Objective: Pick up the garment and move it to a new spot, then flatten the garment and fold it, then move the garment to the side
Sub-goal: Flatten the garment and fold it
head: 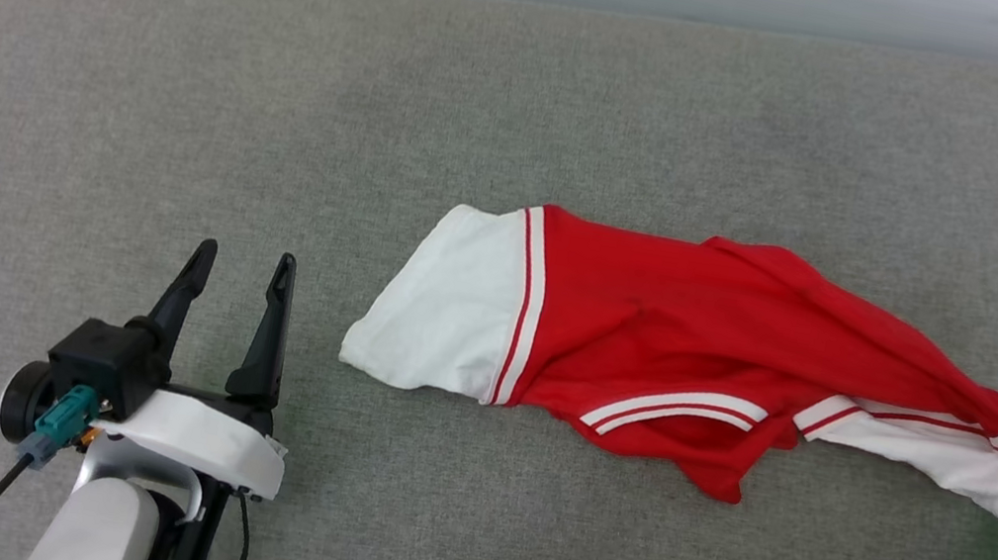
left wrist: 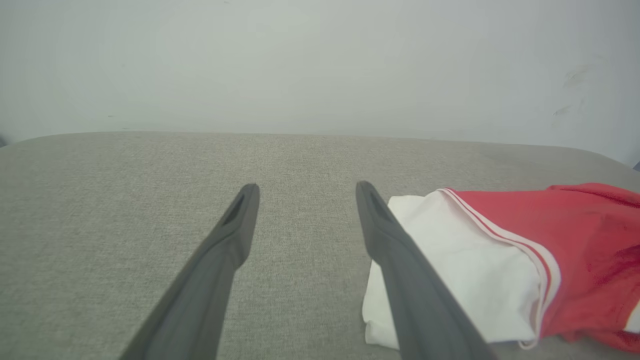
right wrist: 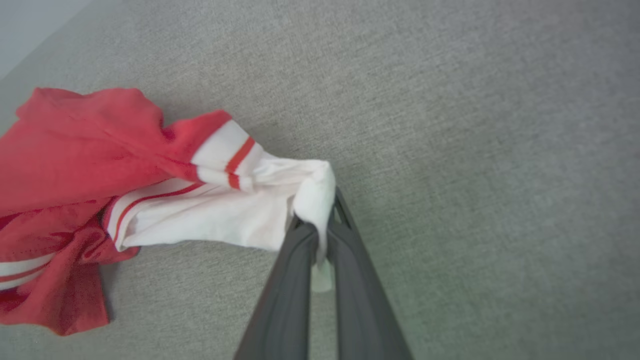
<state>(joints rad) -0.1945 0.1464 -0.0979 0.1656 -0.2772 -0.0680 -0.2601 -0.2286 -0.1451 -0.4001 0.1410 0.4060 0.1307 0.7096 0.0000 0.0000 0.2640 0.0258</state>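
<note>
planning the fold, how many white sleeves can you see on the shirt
2. One sleeve lies flat at the garment's left end, near the open left gripper; the other sleeve stretches to the right end, pinched in the shut right gripper.

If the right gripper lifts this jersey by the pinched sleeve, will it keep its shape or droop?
Probably floppy: the garment lies creased and bunched, its white sleeve stretched toward the right gripper. Seems light: thin folds drape flat. Likely to trail when lifted.
</note>
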